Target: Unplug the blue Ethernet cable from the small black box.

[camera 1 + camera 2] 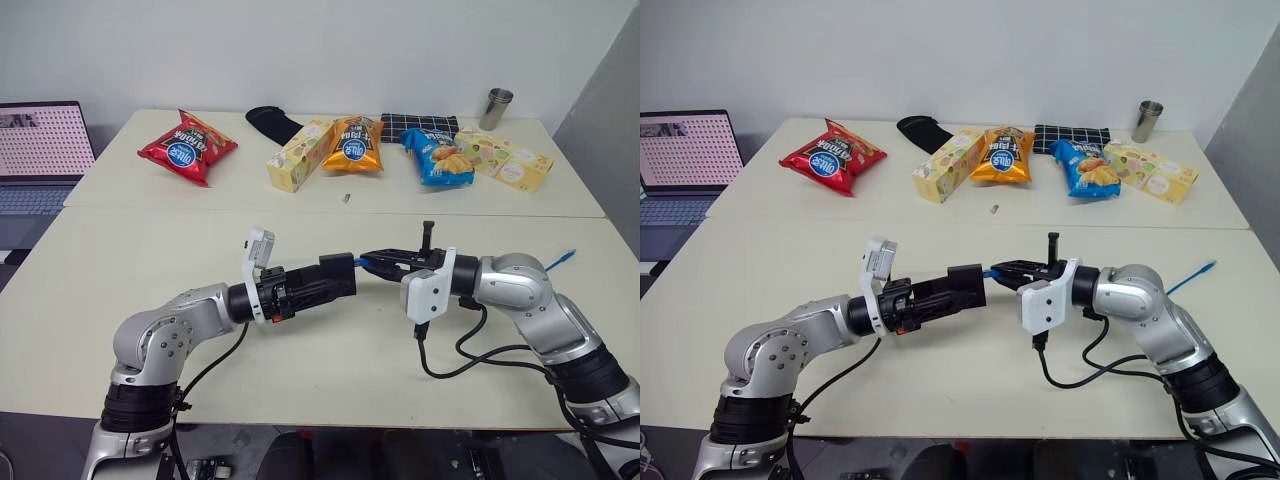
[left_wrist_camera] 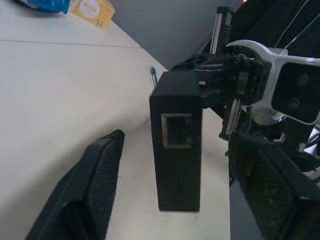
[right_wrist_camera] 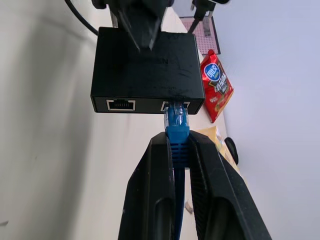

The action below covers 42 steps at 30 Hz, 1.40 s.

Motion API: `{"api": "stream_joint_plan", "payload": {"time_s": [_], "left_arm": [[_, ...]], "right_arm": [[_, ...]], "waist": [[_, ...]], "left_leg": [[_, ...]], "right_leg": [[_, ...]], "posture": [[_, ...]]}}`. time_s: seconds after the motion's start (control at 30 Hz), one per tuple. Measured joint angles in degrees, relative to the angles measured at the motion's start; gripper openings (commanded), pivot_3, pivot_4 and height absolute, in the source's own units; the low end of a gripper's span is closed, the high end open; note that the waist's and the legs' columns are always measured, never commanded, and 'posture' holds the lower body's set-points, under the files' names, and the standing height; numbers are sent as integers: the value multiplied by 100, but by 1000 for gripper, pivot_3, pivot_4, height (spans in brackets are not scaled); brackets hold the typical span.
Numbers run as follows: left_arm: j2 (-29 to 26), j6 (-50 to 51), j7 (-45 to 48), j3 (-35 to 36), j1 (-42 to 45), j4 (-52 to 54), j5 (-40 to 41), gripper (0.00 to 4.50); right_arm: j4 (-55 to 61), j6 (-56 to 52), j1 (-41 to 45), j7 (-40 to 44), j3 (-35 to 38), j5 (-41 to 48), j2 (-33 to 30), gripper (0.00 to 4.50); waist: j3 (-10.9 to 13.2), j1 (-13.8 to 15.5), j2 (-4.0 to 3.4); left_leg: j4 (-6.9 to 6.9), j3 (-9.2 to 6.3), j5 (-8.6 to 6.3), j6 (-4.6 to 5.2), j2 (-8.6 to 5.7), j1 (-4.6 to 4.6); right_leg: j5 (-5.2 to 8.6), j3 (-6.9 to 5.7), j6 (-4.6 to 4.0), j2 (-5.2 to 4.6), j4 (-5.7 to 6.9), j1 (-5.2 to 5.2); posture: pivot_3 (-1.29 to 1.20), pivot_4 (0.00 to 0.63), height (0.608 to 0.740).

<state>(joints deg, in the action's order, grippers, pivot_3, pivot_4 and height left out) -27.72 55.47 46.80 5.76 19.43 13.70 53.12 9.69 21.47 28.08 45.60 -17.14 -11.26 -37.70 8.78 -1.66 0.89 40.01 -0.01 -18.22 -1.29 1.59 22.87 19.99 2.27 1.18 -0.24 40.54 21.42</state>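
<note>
The right hand (image 3: 177, 150) is clamped on the blue Ethernet cable (image 3: 177, 131) just behind its plug, still seated in the small black box (image 3: 147, 70). The left hand (image 2: 175, 190) brackets the box mid-air above the counter (image 1: 330, 350), fingers apart. Extraction remains.

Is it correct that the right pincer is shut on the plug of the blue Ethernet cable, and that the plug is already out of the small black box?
Not quite. The right pincer is shut on the blue Ethernet cable at its plug, but the plug still sits in a port of the small black box, as the right wrist view shows.
</note>
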Motion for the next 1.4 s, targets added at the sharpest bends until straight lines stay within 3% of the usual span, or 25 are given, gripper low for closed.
{"api": "stream_joint_plan", "payload": {"time_s": [0.27,0.43,0.5,0.6,0.73,0.77,0.87,0.93,1.13,1.4], "left_arm": [[-4,21,-2,32,68,-42,85,856],[-15,30,17,15,67,-47,85,782],[-30,37,38,-21,67,-49,84,782],[-94,39,57,-75,70,-105,61,781],[-276,-27,252,-151,133,-215,-91,781],[-331,-119,362,-210,160,-247,-194,781],[-682,-480,924,-573,174,-311,-581,781],[-846,-819,1474,-857,234,-409,-842,781],[-892,-1315,2246,-989,536,-791,-1050,781],[-883,-1340,2653,-986,701,-898,-1025,781]], "right_arm": [[-8,97,-1,1,2,-100,12,134],[-37,218,-3,41,3,-106,-22,134],[-55,321,-17,57,5,-107,-69,837],[-19,450,-107,161,-3,-84,-111,1279],[220,164,-259,450,16,291,-271,2289],[357,-94,-312,555,47,510,-322,2570],[1018,-1524,-535,778,326,1628,-453,2590],[1632,-3344,-558,675,747,3126,-470,2590],[2107,-5872,-659,176,1312,5613,-342,2590],[1908,-6846,-638,-218,1363,6389,27,2590]], "waist": [[0,0,0],[0,1,0],[0,1,0],[0,-2,0],[0,4,0],[0,7,0],[1,6,-1],[1,5,-1],[1,12,0],[1,2,0]], "left_leg": [[0,0,0,0,0,0],[0,0,0,0,0,0],[0,0,0,0,0,0],[0,0,0,0,0,0],[0,1,0,0,-1,0],[0,0,0,0,-1,1],[-1,-2,0,0,0,2],[-1,-5,0,0,1,1],[-1,-6,-1,1,-1,5],[-3,-4,-1,3,-2,5]], "right_leg": [[0,0,0,0,0,0],[0,1,0,0,0,0],[0,0,0,0,0,0],[0,0,0,0,0,0],[0,2,0,-1,-1,0],[0,0,0,-1,-1,0],[0,-1,0,0,-2,-1],[0,-2,-1,-1,-1,-2],[0,-3,-1,-1,-11,-4],[0,-1,-1,0,-10,-1]], "posture": [[0,150,740],[0,150,740],[0,150,740],[0,150,740],[0,150,740],[0,150,740],[0,150,740],[0,150,740],[0,150,740],[0,150,740]]}}
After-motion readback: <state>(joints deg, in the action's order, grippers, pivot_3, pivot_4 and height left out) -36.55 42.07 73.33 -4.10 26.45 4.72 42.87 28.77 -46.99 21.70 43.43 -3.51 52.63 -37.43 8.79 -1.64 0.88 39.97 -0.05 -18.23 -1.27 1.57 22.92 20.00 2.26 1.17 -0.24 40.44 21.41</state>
